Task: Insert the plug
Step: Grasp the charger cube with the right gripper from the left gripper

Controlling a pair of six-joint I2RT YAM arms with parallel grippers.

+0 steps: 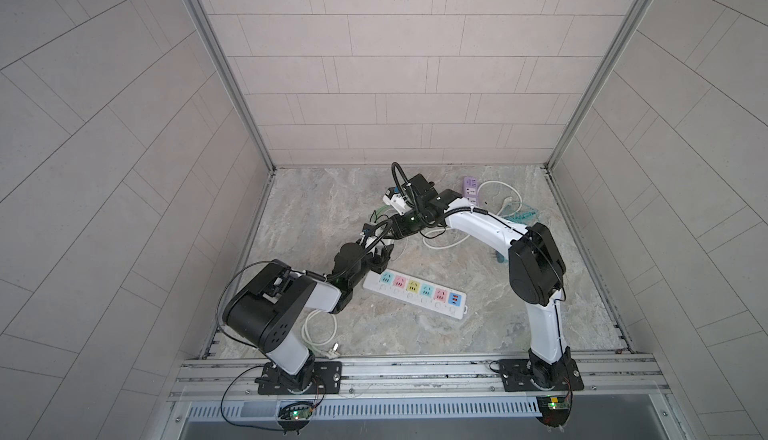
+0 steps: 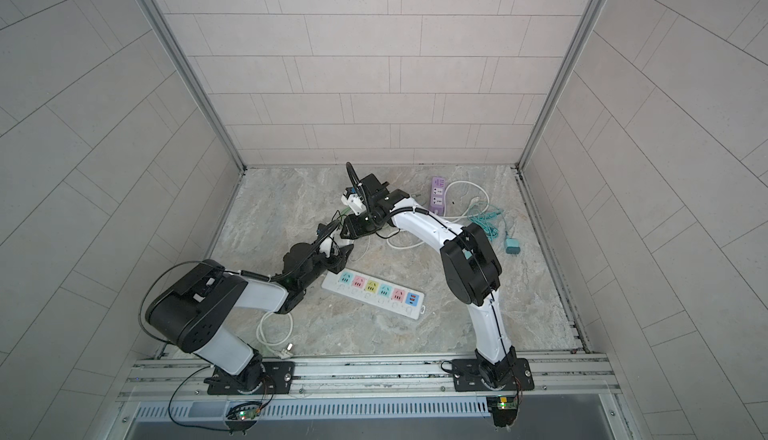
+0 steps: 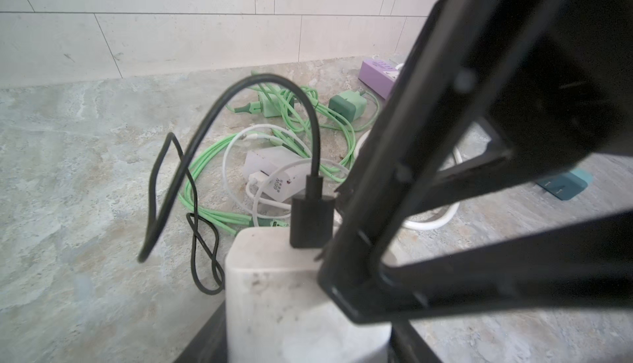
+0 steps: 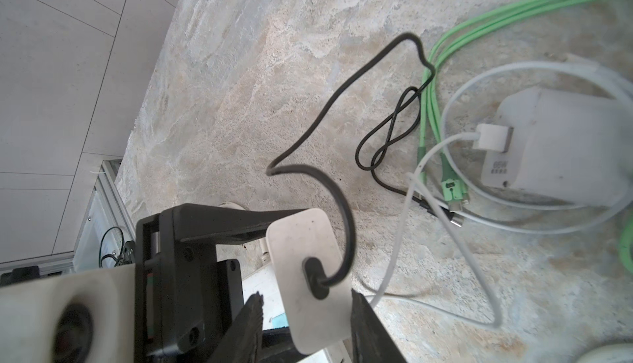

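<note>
- The white charger (image 4: 308,268), with its black USB cable (image 4: 329,104) attached, sits low centre in the right wrist view, held off the table.
- The left gripper (image 1: 380,253) pinches its body.
- The right gripper (image 4: 305,310) straddles it, spread: one finger touches and a gap shows opposite.
- Seat both right fingers squarely before the left gripper releases.
- Align the charger over the pastel power strip (image 1: 415,297), mid-frame in a top view.

Top views look down; wrist views closely share the charger (image 3: 274,292) (image 4: 305,268).

Grey marbled tabletop (image 1: 478,334): white pastel-socket pwr strip (image 1: 415,294) centre; purple pwr strip (image 1: 471,190) rear right; coiled white cable (image 1: 320,328) front left; green cables (image 4: 431,107) mid-rear.
</note>
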